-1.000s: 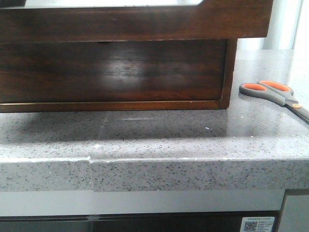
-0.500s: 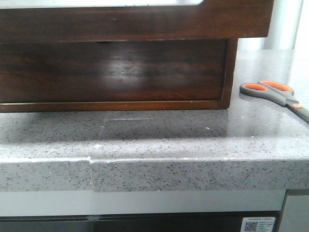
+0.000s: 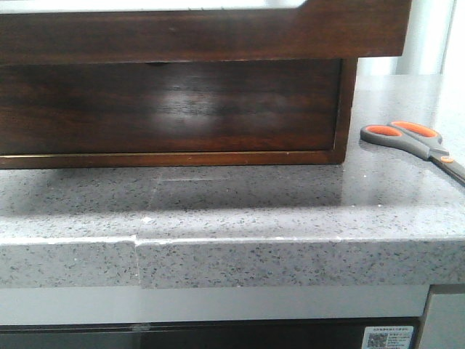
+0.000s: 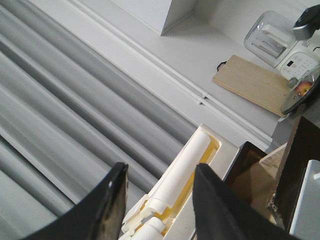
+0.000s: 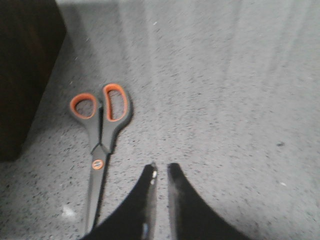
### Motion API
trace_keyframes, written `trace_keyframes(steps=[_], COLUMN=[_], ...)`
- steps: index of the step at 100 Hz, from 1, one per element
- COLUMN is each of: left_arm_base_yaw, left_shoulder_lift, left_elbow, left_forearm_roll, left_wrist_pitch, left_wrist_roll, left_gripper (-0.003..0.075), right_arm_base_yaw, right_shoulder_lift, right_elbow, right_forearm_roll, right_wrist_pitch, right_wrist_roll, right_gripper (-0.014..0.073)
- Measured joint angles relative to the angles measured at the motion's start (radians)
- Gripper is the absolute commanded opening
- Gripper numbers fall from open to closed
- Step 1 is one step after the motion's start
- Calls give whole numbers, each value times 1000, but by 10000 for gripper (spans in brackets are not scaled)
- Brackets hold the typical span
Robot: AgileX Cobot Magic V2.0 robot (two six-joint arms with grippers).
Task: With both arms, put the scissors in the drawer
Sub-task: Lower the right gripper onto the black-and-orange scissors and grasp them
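Observation:
The scissors (image 3: 418,139) lie flat on the grey speckled counter (image 3: 240,211), to the right of the dark wooden cabinet. In the right wrist view the scissors (image 5: 100,127) show orange-lined handles and closed blades. My right gripper (image 5: 161,169) hovers just beside the blades, slightly open with nothing between its fingers. The drawer (image 3: 218,35) is the wide glossy brown front at the top, with a pale cutout along its upper edge. My left gripper (image 4: 160,170) is open and empty, raised and facing grey curtains. Neither arm shows in the front view.
Below the drawer is a second dark front (image 3: 174,109) with a small notch. The cabinet's corner (image 5: 25,75) stands close to the scissors' handles. A white fixture (image 4: 185,180), a wooden board (image 4: 252,82) and kitchen appliances (image 4: 272,37) appear past the left fingers.

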Motion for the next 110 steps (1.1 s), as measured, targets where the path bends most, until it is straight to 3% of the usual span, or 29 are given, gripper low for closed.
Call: trace_keyframes(steps=[11, 24, 76, 110], left_arm_base_yaw=[0, 0, 0, 0], left_shoulder_lift=[-7, -7, -7, -7], left_elbow=[0, 0, 0, 0], left_forearm_roll=[-2, -2, -2, -2], left_wrist_pitch=[8, 12, 13, 13], left_wrist_roll=[0, 0, -2, -2], left_gripper=[295, 295, 295, 295], right_arm_base_yaw=[52, 88, 106, 106], right_shoulder_lift=[140, 300, 778, 924], right_elbow=[-112, -224, -617, -682], right_forearm_roll=[0, 0, 113, 122], right_wrist_pitch=[85, 181, 514, 547], right_wrist_roll=[-13, -17, -19, -19], right_gripper=[290, 370, 373, 373])
